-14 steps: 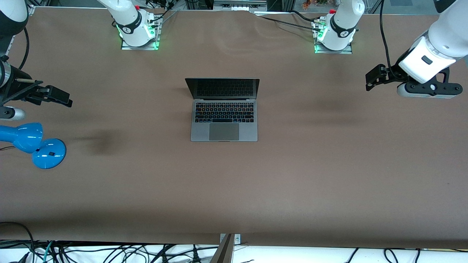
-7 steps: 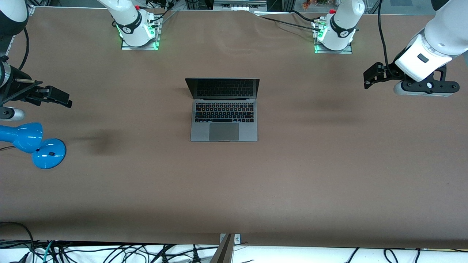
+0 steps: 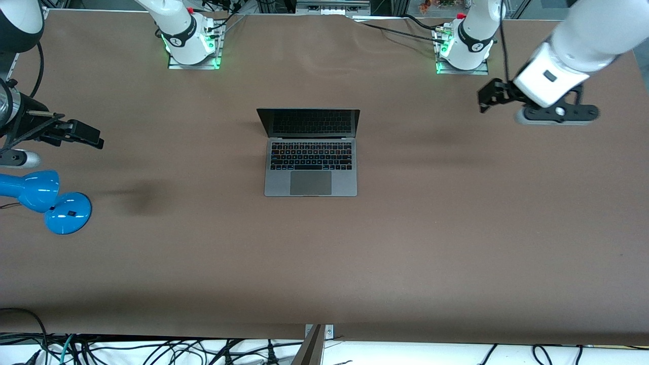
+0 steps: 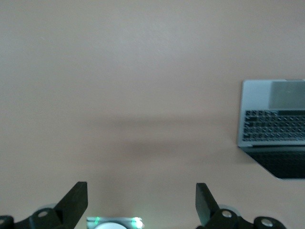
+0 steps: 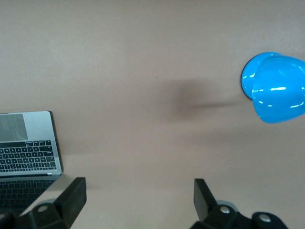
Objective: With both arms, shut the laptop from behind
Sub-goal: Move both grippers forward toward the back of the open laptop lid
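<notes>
Laptop [image 3: 310, 152] sits open mid-tabletop [image 3: 456, 228], screen up and tilted back toward the arm bases, keyboard facing the front camera. Left tool [image 3: 488, 95] hangs over bare tabletop toward the left arm's end, well apart from the laptop; fingers [image 4: 75, 200] spread wide, holding nothing. Right tool [image 3: 86, 134] hangs over the right arm's end, well apart from the laptop, fingers [image 5: 72, 195] also wide open and empty. Blue lamp [image 3: 45, 200] stands on the tabletop just under and beside the right tool.
</notes>
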`<action>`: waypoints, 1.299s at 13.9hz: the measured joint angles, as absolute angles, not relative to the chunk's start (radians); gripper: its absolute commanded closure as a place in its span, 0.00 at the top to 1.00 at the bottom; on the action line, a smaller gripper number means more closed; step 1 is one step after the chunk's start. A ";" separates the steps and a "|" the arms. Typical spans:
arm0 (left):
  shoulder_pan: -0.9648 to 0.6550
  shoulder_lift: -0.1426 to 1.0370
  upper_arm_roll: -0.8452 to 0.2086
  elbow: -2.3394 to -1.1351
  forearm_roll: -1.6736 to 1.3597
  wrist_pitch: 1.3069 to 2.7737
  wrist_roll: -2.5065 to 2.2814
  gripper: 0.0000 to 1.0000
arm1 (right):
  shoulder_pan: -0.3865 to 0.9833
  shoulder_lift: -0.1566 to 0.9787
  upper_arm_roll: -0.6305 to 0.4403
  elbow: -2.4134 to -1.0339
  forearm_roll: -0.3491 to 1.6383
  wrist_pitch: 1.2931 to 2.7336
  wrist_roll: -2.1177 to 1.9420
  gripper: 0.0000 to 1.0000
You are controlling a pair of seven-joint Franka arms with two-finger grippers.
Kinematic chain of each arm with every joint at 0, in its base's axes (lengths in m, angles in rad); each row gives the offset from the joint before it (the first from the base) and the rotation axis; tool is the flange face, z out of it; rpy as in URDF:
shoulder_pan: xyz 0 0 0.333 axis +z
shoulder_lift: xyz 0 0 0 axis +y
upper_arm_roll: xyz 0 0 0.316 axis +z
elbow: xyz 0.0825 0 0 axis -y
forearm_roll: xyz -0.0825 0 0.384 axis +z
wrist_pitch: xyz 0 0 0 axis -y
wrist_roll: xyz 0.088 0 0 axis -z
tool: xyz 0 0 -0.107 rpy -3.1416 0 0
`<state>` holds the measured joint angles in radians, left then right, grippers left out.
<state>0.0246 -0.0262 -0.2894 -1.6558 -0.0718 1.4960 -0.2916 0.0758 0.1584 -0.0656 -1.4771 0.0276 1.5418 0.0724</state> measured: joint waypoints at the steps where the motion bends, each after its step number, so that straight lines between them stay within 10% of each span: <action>1: 0.023 -0.026 -0.301 -1.656 -0.100 1.490 -0.315 1.00 | 0.076 0.158 -0.066 -1.481 0.028 1.534 0.073 1.00; 18: 0.019 -0.036 -0.646 -1.852 -0.132 1.672 -0.714 0.99 | 0.080 0.160 0.073 -1.491 0.031 1.480 0.081 1.00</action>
